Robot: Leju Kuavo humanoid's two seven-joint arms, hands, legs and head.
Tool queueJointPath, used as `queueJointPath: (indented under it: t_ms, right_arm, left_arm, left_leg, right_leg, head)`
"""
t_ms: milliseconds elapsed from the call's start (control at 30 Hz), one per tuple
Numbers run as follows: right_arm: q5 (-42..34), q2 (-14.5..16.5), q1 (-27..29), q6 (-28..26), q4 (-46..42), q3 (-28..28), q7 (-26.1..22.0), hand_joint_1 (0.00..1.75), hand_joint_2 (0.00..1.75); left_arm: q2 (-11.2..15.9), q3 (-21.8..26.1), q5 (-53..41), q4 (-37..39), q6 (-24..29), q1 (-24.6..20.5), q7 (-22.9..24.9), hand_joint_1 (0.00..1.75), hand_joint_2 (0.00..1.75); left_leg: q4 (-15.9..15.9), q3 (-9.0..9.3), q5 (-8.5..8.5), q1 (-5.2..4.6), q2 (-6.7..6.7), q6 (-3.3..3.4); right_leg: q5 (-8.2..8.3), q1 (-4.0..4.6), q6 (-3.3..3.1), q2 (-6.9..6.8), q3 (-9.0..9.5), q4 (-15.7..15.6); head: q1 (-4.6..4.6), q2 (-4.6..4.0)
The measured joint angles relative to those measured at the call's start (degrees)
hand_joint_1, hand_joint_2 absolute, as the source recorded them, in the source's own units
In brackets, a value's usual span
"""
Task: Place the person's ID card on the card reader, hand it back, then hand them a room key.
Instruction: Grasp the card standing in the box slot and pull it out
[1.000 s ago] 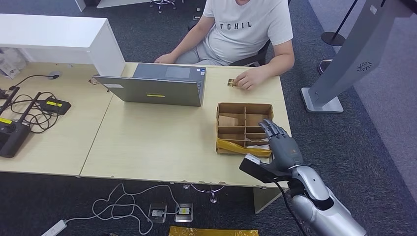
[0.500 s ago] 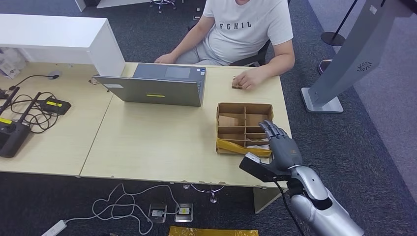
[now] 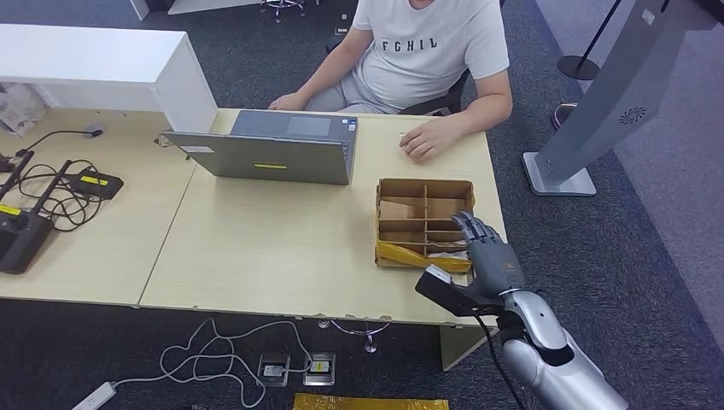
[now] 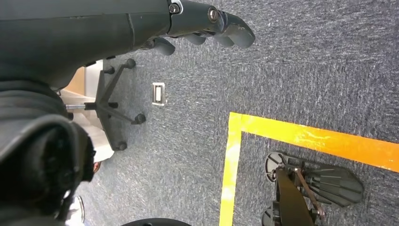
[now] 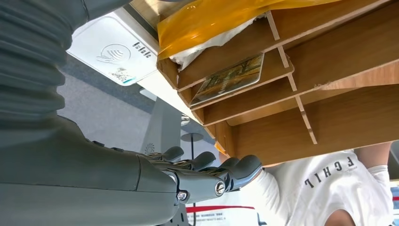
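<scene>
My right hand hovers over the near right corner of a wooden divided box, fingers spread and holding nothing. In the right wrist view its fingers hang apart from the box, where a picture-printed card lies in one compartment beside white paper. A white card reader sits close to that corner of the box. The person's hand lies flat on the table beyond the box; the small card it held is hidden. My left hand hangs above the carpet, holding nothing.
An open grey laptop stands in front of the seated person. Yellow plastic drapes the box's near edge. Cables and black devices lie at the table's left. A grey kiosk stand stands right of the table.
The person's hand slid the small card a little along the table and now covers it. My right hand has barely moved.
</scene>
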Motion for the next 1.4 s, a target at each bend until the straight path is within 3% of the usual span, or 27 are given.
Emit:
queueJointPath:
  t_ms: [1400]
  right_arm:
    - [3.52, 4.13, -0.64, -1.80, 4.66, -1.06, -2.88, 0.00, 1.75]
  left_arm:
    - [0.52, 0.00, -0.27, 0.00, -0.53, -0.01, -0.92, 0.00, 0.00]
  left_leg:
    - [0.00, 0.00, 0.00, 0.00, 0.00, 0.00]
  right_leg:
    - [0.00, 0.00, 0.00, 0.00, 0.01, 0.00]
  head:
    - [0.00, -0.01]
